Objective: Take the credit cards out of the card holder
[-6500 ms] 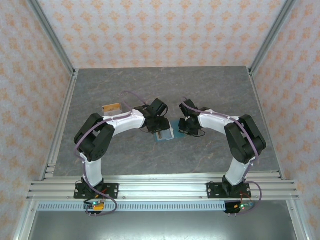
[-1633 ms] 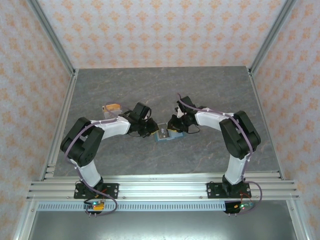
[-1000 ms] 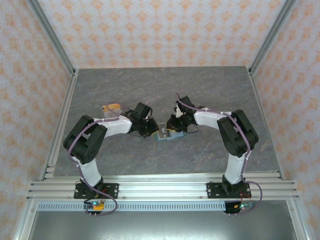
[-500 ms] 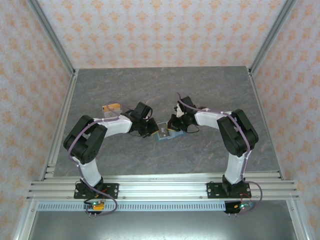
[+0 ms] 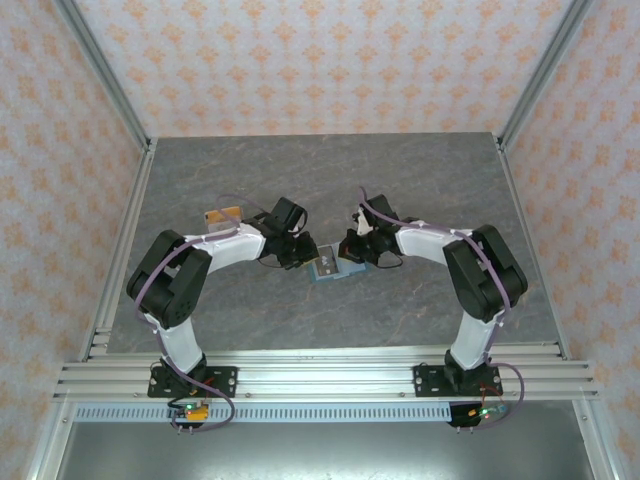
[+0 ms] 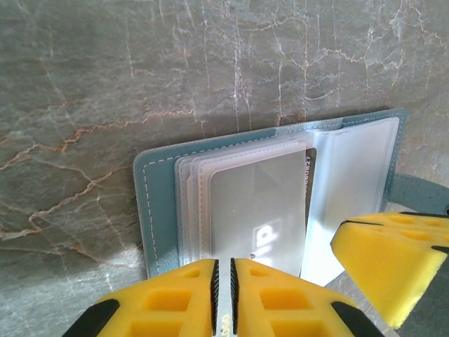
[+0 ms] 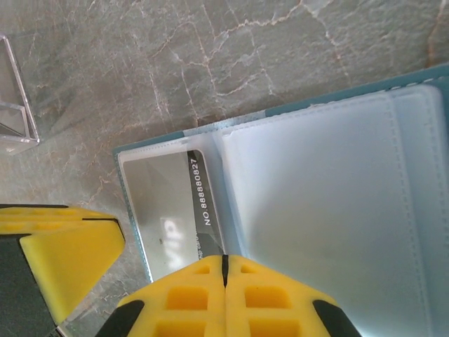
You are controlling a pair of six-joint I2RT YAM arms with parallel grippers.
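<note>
**Top external.** A grey, stone-patterned bench [image 5: 420, 190], veined and matt, was seen enclosed by walls [image 5: 320, 60] papered in pale pink with an orange floral repeat. Bare aluminium posts [image 5: 100, 75] stood at the corners, and a slotted aluminium rail [image 5: 320, 378] ran along the near edge. The card holder [image 5: 338, 272], a small teal rectangle, was noted lying open near the bench's middle. It lay between the left gripper [image 5: 305, 258] and the right gripper [image 5: 352, 256], both lowered to it. An orange-tan card [image 5: 222, 214] lay well to the left, beside the left arm.

**Left wrist.** The holder's soft teal cover, edged with pale stitching, was seen flat on the bench, with clear plastic sleeves [image 6: 191, 203] stacked on it. A glossy silver card [image 6: 256, 210], rectangular with faint lettering and a dark stripe along one edge, sat in a sleeve. The left jaws, yellow pads with square recesses, were closed to a thin slit at the sleeves' near edge, with nothing pinched between them.

**Right wrist.** The silver card was recorded beside a wide frosted sleeve [image 7: 330, 210], with white digits printed on its stripe. The right jaws were shut, the pads pressed together at the card's near edge. Whether anything was held could not be told. A clear plastic box [image 7: 14, 91] stood on the bench at the far left.
</note>
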